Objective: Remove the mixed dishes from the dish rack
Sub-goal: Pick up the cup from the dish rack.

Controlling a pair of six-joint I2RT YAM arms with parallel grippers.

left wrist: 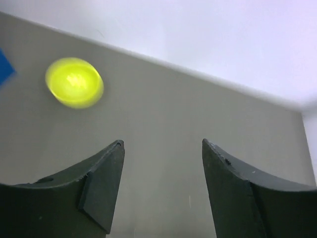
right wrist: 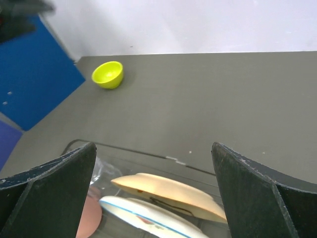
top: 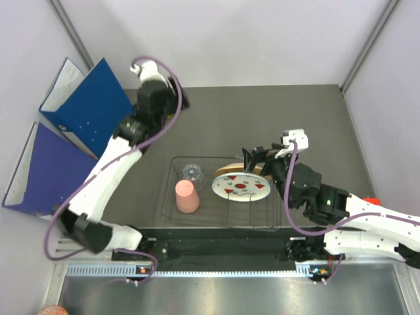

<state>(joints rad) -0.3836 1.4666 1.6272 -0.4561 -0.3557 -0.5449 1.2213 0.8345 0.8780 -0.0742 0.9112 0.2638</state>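
From above, the dish rack [top: 213,211] sits at the near middle of the table with the salmon-pink cup [top: 187,197] upside down and the clear tumbler [top: 191,172] at its left end, and the white watermelon plate [top: 241,188] leaning against the orange-tan plate [top: 231,171] at its right; both plates run left to right across the wires. The right gripper [top: 257,157] hangs just behind the plates' far rims, by far the nearer tool, while the left arm [top: 111,164] reaches to the table's far-left corner, well apart from the rack. The left wrist view shows the left gripper [left wrist: 162,144] spread apart and holding nothing, over bare table, the lime-green bowl [left wrist: 74,82] resting out ahead to its left, already out of the rack. In the right wrist view the fingers gape wide with nothing in them; the tan plate lies just below and between them, its rim crosswise to the gap, so I judge the wrist needs turning or lowering before closing on it
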